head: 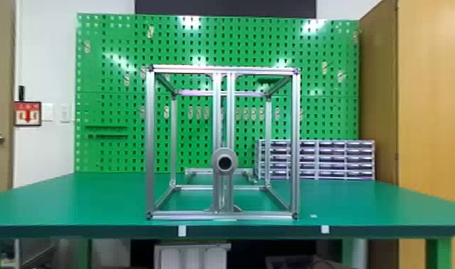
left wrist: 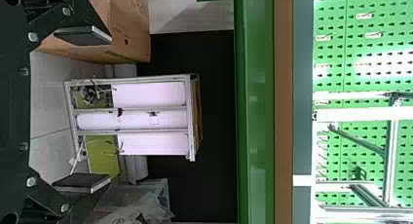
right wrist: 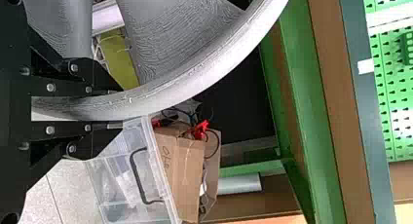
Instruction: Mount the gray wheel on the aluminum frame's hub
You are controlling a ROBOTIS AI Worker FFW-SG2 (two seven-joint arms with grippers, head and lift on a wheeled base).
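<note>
Gray wheel (right wrist: 209, 67) was rim-clamped in the right gripper (right wrist: 119, 107); the left gripper (left wrist: 104, 109) gaped empty; the bare hub (head: 224, 153) awaited mounting

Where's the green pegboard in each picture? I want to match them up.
Head view: the pegboard stands upright behind the aluminum frame.
Left wrist view: pegboard, lying sideways, behind the aluminum frame.
Right wrist view: pegboard, farther off than the gray wheel.
Shared landmark: table's front edge.
</note>
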